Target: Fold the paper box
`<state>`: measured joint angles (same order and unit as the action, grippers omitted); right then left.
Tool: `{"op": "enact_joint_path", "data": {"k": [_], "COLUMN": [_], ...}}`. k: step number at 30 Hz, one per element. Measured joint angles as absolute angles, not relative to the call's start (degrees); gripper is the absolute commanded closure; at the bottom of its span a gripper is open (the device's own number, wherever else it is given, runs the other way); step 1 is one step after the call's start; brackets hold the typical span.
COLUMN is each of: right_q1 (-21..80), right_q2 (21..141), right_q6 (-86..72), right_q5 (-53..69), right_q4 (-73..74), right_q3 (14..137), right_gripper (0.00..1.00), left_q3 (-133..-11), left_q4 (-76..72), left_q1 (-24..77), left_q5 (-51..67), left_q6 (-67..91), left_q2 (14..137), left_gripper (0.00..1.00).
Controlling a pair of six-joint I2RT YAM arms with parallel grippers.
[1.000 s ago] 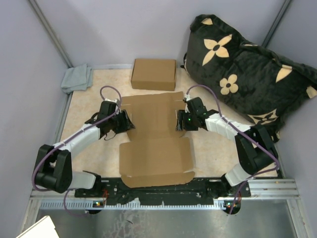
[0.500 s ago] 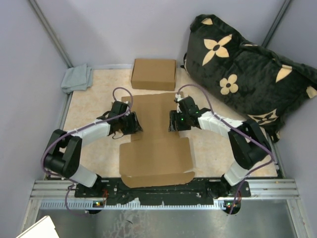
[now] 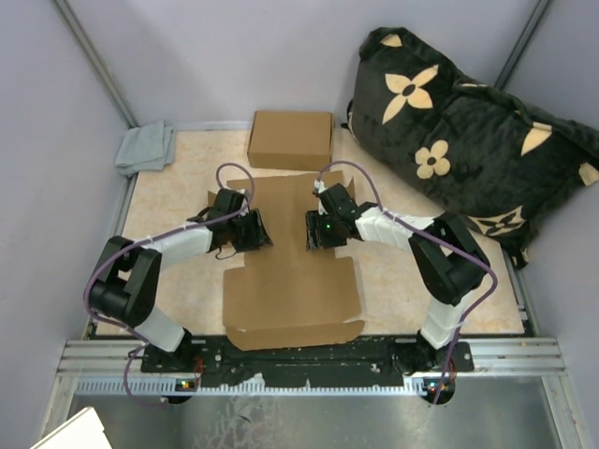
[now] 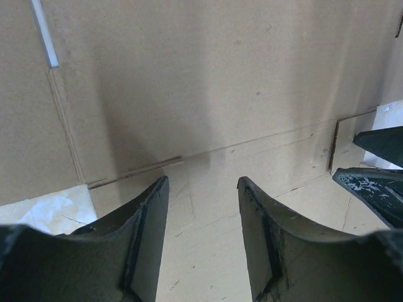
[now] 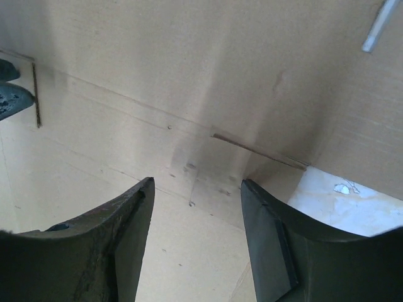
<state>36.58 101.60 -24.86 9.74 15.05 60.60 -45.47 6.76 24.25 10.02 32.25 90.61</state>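
The paper box is a brown cardboard blank lying unfolded in the middle of the table. Its rear part narrows between the two grippers. My left gripper rests on the blank's left side and my right gripper on its right side, facing each other. In the left wrist view the left gripper is open over bare cardboard, with flat cardboard ahead. The right gripper is open too, with nothing between its fingers and flat cardboard in front.
A closed brown box sits at the back. A grey cloth lies in the back left corner. A black flowered cushion fills the right side. Grey walls enclose the table, and a metal rail runs along the near edge.
Both grippers have moved inward toward each other over the cardboard. The rear side flaps now stick out past them, so the blank's rear part looks wider.
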Motion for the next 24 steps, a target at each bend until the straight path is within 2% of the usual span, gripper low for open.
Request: {"op": "enact_joint_path", "data": {"k": [7,12,18,24], "right_q1": [34.2,26.9,23.1,23.0], "right_q2": [101.5,103.0,117.1,134.5], "right_q6": [-24.8,-23.4,-21.8,-20.5], "right_q5": [5.0,3.3,3.2,2.4], "right_q4": [24.1,27.2,26.2,32.6], "right_q3": [69.3,85.7,106.8,120.8], "right_gripper": [0.36,0.34,0.34,0.34], "left_q3": [-55.8,-66.5,-81.3,-87.6], "left_q4": [15.5,17.2,18.5,20.9], "left_q1": [23.9,20.3,13.8,11.6], "left_q5": [4.7,0.1,-2.0,-3.5], "left_q6": [30.5,28.1,26.7,25.3], "left_q2": [90.8,91.5,102.0,111.7], "left_gripper": [0.38,0.35,0.35,0.36]}}
